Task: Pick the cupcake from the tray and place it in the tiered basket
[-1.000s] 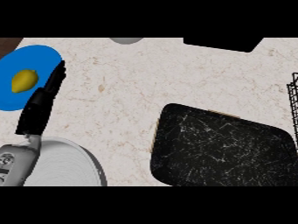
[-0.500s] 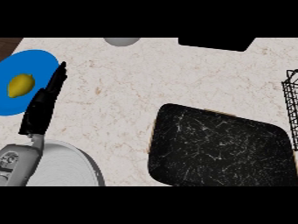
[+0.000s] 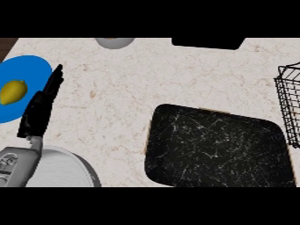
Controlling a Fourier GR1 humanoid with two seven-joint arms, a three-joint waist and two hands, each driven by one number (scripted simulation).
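Left hand (image 3: 40, 107) shows at the left, black, fingers straight and together, pointing far along the counter (image 3: 145, 83). It holds nothing. Its fingertips lie beside the right edge of a blue plate (image 3: 29, 70), and a yellow lemon (image 3: 13, 92) sits on that plate, apart from the hand. Grey forearm comes in from the near-left corner, over a white plate (image 3: 67, 169).

Right hand: not in view at all.

Tray (image 3: 217, 147) is the dark, marbled slab, near and right of centre. No cupcake on the part of it that shows; its near edge runs out of view, so can't say what sits there. No cupcake anywhere else on the counter either. So where the task's thing is can't be told from this view.

Wire basket (image 3: 298, 107) stands at the right edge, black mesh, only its left part visible, just right of the tray's far corner. Nothing visible inside the part that shows.

Far edge: a pale round dish (image 3: 115, 42), cut off, plus a dark flat item (image 3: 207, 42), also cut off.

Progress, as a guess: pick not shown done, no hand holds anything, place not shown done. Left to do: find cupcake, grasp, carry right to the basket, release.
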